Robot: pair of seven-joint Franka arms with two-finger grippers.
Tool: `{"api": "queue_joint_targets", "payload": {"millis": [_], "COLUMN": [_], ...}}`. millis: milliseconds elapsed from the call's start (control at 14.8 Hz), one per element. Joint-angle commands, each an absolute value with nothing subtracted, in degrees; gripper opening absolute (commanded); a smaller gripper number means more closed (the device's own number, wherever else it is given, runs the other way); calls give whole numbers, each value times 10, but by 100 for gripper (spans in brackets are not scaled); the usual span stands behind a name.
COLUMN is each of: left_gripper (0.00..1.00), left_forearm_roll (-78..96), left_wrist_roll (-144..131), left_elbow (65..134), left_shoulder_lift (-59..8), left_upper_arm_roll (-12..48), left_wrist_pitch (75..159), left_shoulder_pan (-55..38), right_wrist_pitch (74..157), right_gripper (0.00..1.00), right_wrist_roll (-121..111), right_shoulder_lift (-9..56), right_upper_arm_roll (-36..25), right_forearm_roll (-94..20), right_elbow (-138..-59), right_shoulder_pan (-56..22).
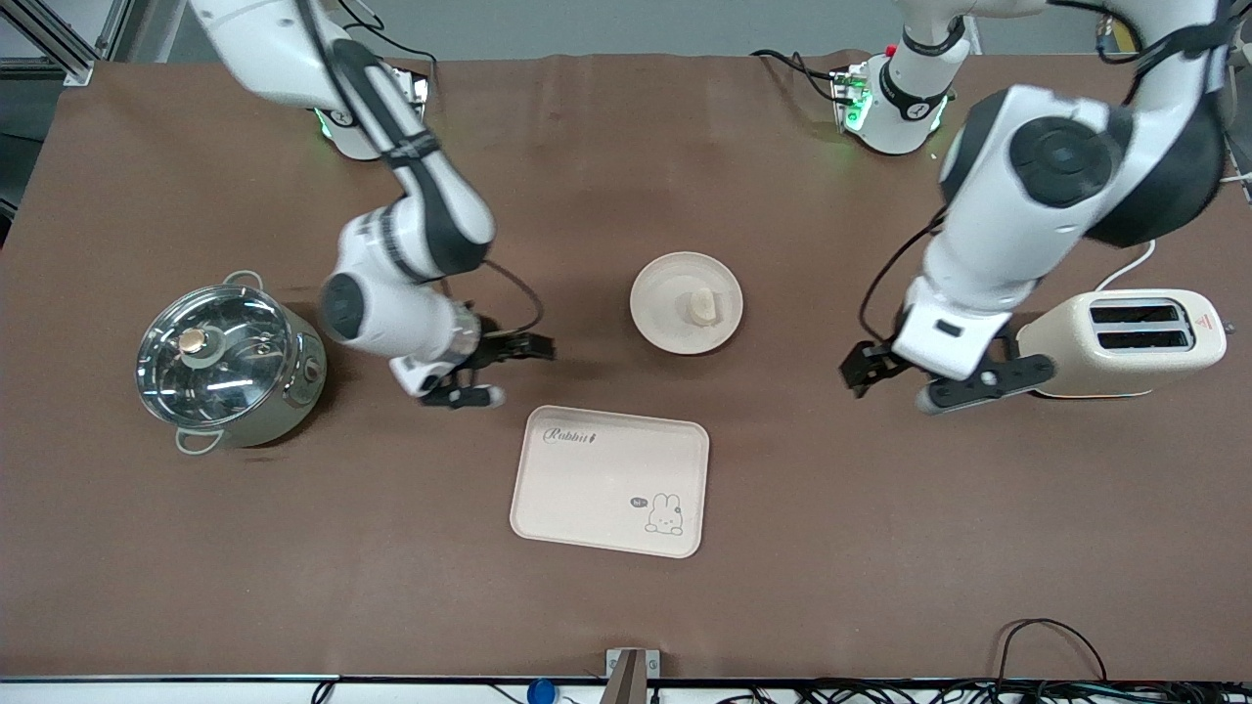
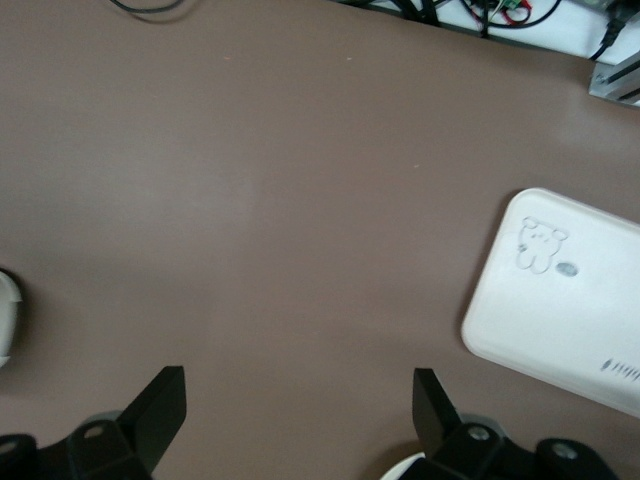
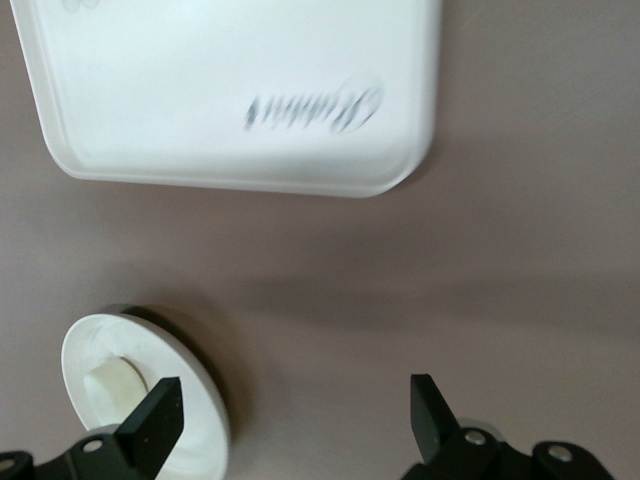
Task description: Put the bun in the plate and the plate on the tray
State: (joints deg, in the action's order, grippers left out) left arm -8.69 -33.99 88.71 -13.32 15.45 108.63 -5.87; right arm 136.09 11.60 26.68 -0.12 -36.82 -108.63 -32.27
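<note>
The bun (image 1: 701, 307) lies in the round cream plate (image 1: 665, 293) at mid table. The Rabbit tray (image 1: 611, 481) lies nearer to the front camera than the plate, with nothing on it. My right gripper (image 1: 507, 372) is open and empty, low over bare table between the pot and the plate. In the right wrist view its jaws (image 3: 295, 400) stand wide, with the plate (image 3: 200, 390), the bun (image 3: 112, 385) and the tray (image 3: 230, 90) in sight. My left gripper (image 1: 895, 384) is open and empty between the plate and the toaster. The left wrist view (image 2: 300, 400) shows the tray (image 2: 570, 300).
A steel pot with a glass lid (image 1: 230, 362) stands toward the right arm's end. A cream toaster (image 1: 1125, 342) stands toward the left arm's end, close beside the left gripper. Cables run along the table's front edge.
</note>
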Motion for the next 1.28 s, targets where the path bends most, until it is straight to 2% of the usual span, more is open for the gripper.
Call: {"api": "queue_joint_targets", "payload": {"millis": [0,338,405,743,811,1014,1216], "left_gripper": [100,100,100,100,100,100,100], "left_forearm_roll": [-86,3,3,-5,-5,-4,-4], "left_wrist_roll": [-274,-190,-188,-185,-185,-78,-68], "left_elbow": [864,858,860,860,860,863,862], "left_shoulder_lift": [-83,-41,-38,-28,-25,-23,-22], "left_upper_arm_roll": [136,28,26,22,23,27,27], "left_wrist_pitch": [1007,980,966,943,942,923,902], "left_shoulder_pan": [-56,-69,-66,-48,-49,-51,-52], "right_wrist_pitch": [1442,1545,1547,1543,1543,1545,1545], "right_gripper": [100,99,92,40,32,14,3], "right_wrist_roll": [168,186,186,187,187,188,185], "right_shoulder_lift": [285,345,349,351,351,351,350], "right_upper_arm_roll": [-11,-11,-11,-10,-11,-11,-11], "right_forearm_roll": [-412,-483,-491,-493,-496,-500,-500], "right_elbow": [-1110,-1109,-1109,-1109,-1109,-1109,-1102], "right_shoulder_pan": [-397,-489,-493,-507,-511,-514,-513]}}
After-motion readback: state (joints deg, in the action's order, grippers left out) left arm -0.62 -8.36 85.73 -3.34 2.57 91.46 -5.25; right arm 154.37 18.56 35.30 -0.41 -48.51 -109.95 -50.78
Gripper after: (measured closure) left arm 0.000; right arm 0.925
